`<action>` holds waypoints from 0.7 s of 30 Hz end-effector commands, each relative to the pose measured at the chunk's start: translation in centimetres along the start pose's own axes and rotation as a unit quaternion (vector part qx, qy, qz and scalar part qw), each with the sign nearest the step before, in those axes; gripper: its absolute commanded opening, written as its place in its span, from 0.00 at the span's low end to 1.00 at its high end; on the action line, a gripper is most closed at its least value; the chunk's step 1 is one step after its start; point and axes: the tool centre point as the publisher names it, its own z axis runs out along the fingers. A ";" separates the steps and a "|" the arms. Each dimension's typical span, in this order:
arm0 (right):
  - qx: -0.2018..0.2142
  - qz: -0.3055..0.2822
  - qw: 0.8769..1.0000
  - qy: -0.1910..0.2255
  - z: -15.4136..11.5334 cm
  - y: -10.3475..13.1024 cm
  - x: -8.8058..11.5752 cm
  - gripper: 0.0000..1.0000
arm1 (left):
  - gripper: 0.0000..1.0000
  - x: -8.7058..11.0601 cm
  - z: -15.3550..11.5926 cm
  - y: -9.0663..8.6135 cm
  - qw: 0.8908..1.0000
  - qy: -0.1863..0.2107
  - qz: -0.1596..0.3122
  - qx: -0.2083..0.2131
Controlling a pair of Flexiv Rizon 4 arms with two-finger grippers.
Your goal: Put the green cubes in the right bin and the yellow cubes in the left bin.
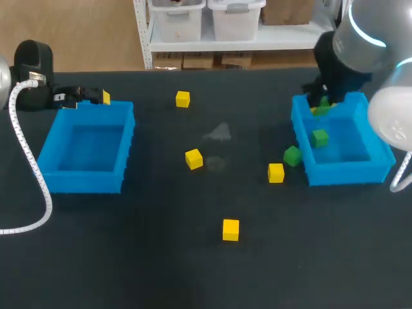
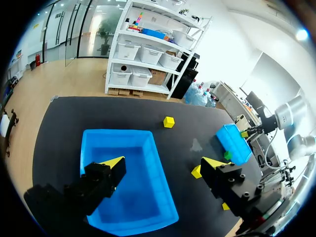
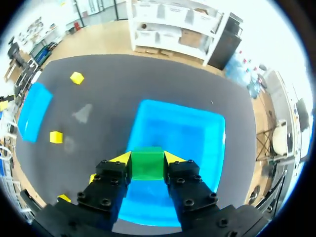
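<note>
Holding a green cube [image 3: 147,165] squarely between both fingers, my right gripper [image 3: 147,161] is clamped on it from two sides. In the right wrist view the cube hangs over the left part of the right bin [image 3: 197,128]. In the head view this gripper sits above the bin's far left corner.

A second green cube [image 1: 320,137] lies inside the right bin [image 1: 347,175], close to its left wall. A third green cube [image 1: 292,156] rests on the table [image 1: 161,257], just outside that same wall.

My left gripper [image 2: 163,162] has its fingers spread wide with nothing between them. It hovers above the far rim of the left bin [image 2: 133,163]. I see no cubes in the left bin [image 1: 84,181].

Four yellow cubes lie on the table:
- The far yellow cube [image 1: 183,98] lies between the two bins, towards the table's back edge.
- The middle yellow cube [image 1: 194,158] is near the table's centre.
- The right yellow cube [image 1: 276,172] is beside the third green cube, near the right bin's front corner.
- The front yellow cube [image 1: 230,229] is well apart from both bins.
</note>
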 end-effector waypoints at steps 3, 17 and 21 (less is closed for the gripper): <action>0.011 0.025 1.000 0.011 2.9 -1.9 0.9 0.00 | 1.00 0.1 0.0 0.2 1.000 -0.003 0.001 0.004; 0.035 -0.018 0.999 0.016 1.1 -3.5 0.1 1.00 | 1.00 0.1 0.0 0.2 1.000 -0.003 0.001 0.004; 0.039 -0.081 0.996 0.013 -0.9 -2.1 -0.9 1.00 | 1.00 0.1 0.0 0.2 1.000 -0.003 0.001 0.004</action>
